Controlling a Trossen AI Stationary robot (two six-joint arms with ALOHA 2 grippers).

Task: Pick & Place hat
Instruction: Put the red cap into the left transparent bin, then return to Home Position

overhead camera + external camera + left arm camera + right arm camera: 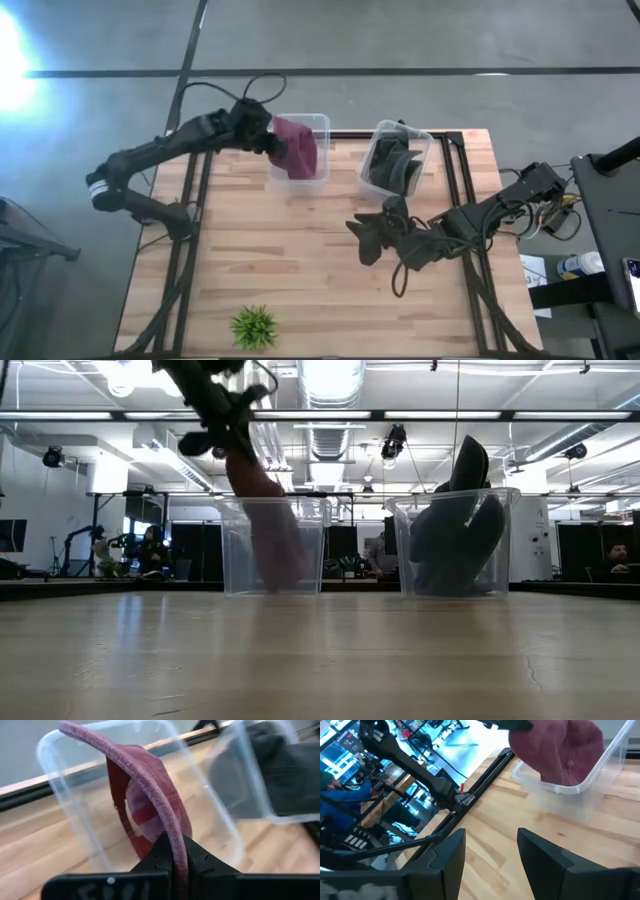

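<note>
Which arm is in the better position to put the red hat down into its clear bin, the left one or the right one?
The left. The left gripper is shut on the brim of the red hat, which hangs in the clear bin. The right gripper is open over the bare table, holding nothing.

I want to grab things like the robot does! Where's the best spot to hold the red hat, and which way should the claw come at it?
Probably the brim. The left claw is already shut on the red hat's brim edge, which is thin and stiff enough to fit between two fingers. The soft crown hangs below, into the clear bin. Coming from above, edge-on to the brim, seems to work best.
</note>
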